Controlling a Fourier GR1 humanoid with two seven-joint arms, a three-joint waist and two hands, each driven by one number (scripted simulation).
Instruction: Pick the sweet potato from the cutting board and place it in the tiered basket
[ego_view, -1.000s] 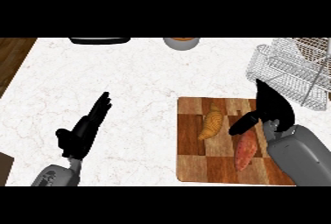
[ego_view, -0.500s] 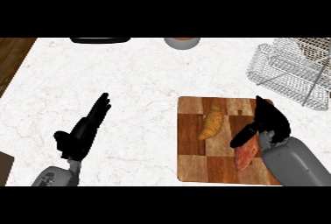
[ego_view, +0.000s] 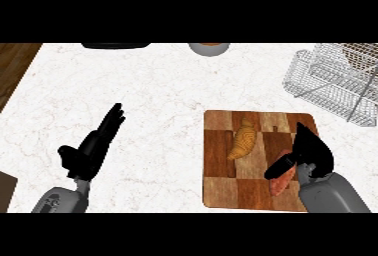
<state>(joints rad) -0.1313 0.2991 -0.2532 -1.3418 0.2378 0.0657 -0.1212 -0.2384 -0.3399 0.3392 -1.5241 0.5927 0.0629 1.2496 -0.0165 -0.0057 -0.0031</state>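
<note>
A reddish sweet potato (ego_view: 282, 184) lies on the near right part of the checkered wooden cutting board (ego_view: 220, 155). My right hand (ego_view: 314, 150) is directly over it, fingers straight and pointing away, thumb spread to the left across the potato's far end; the hand is open and hides much of the potato. The wire tiered basket (ego_view: 336, 80) stands at the far right, beyond the board. My left hand (ego_view: 90, 151) rests open over the counter at the left, fingers up.
A tan croissant (ego_view: 242, 140) lies on the board's middle, just left of my right hand. A grey bowl (ego_view: 210, 48) and a dark pan (ego_view: 114, 45) sit along the far edge. The counter's left edge shows wooden floor beyond it.
My right hand has drawn back toward the near edge and come down over the sweet potato, covering more of it. The left hand has stayed put.
</note>
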